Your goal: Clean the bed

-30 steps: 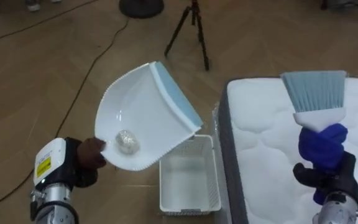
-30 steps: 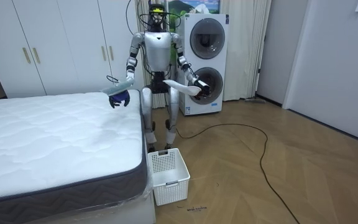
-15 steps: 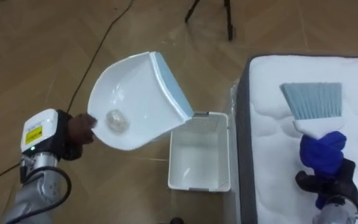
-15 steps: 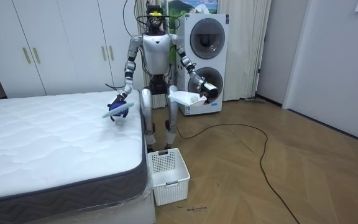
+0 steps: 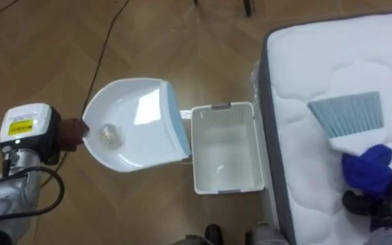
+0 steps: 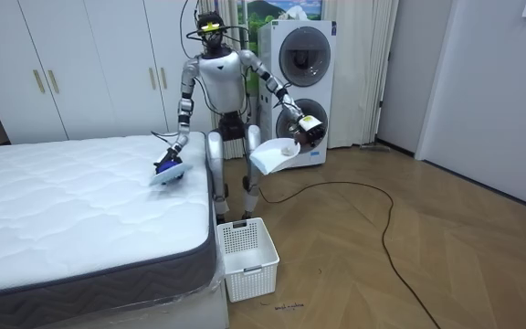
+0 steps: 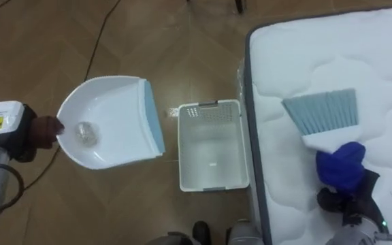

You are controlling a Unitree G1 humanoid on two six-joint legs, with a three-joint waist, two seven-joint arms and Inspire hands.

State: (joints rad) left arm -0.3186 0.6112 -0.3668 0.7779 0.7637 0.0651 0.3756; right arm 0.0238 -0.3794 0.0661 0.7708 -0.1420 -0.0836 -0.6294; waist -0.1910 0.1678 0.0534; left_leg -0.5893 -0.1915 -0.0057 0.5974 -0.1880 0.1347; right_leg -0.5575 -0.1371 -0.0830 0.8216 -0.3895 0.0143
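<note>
**Holding On Tight**

The robot stood at the bed's corner. Its left hand [image 5: 67,133] was curled round the handle of a white plastic dustpan [image 5: 138,126] with a blue edge. A small shiny crumpled ball [image 5: 109,135] lay inside it. Its right hand [image 5: 376,204] gripped a hand brush with pale blue bristles [image 5: 349,119] over the white quilted mattress [image 5: 318,61]. Between them, a white plastic basket with holes [image 5: 226,187] sat on the brown wood floor [image 5: 46,61], just beside the bed.
</note>
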